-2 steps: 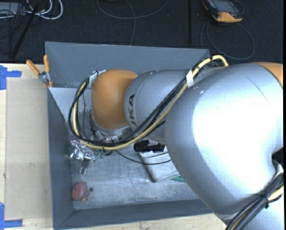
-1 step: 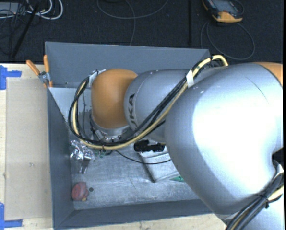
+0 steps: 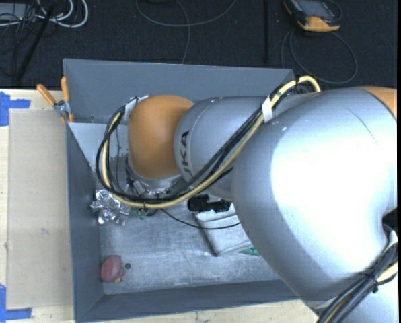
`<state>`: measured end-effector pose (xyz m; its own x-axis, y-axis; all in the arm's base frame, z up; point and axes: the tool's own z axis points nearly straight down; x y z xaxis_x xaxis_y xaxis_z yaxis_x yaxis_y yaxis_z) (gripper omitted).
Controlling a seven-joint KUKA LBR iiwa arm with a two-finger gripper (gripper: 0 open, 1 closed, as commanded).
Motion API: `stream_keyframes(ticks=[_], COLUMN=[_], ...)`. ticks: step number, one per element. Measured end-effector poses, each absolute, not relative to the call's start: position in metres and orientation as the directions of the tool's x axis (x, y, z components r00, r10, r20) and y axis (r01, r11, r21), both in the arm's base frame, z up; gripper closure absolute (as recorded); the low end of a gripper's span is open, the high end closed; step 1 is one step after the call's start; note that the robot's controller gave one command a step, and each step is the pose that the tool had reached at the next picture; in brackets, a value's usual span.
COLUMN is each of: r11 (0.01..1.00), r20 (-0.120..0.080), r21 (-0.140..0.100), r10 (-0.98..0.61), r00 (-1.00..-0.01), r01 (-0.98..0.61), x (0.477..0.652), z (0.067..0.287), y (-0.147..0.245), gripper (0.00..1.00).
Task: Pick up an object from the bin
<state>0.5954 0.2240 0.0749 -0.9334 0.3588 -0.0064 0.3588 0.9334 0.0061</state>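
My gripper [image 3: 141,188] shows as a dark body under the orange wrist cover, low over the left part of the bin. Just to its left, a crumpled piece of silver foil [image 3: 106,207] lies on the bin floor, close to the gripper or touching it. A small reddish-brown round thing [image 3: 111,268] rests in the near left corner, well apart from the gripper. To the right lies a flat white box [image 3: 221,234] with a black piece [image 3: 208,204] at its upper edge, partly hidden by the arm.
The big grey arm covers the right and middle of the bin. A small green thing [image 3: 251,251] peeks out beside the white box. Bare floor lies between the foil and the round thing.
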Motion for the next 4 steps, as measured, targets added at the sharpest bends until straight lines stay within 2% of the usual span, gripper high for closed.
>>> stream_keyframes(ticks=[2, 3, 4], r11=[0.933, 0.934, 0.934], r20=[-0.001, -0.001, -0.001], r21=[0.002, 0.002, 0.002], r10=[0.359, 0.358, 0.357], r00=[-0.933, -0.934, -0.934], r01=[0.359, 0.358, 0.357], x=[0.597, 0.598, 0.599], z=[0.122, 0.158, 0.183], y=[0.223, 0.223, 0.222], gripper=[1.0, 1.0, 1.0])
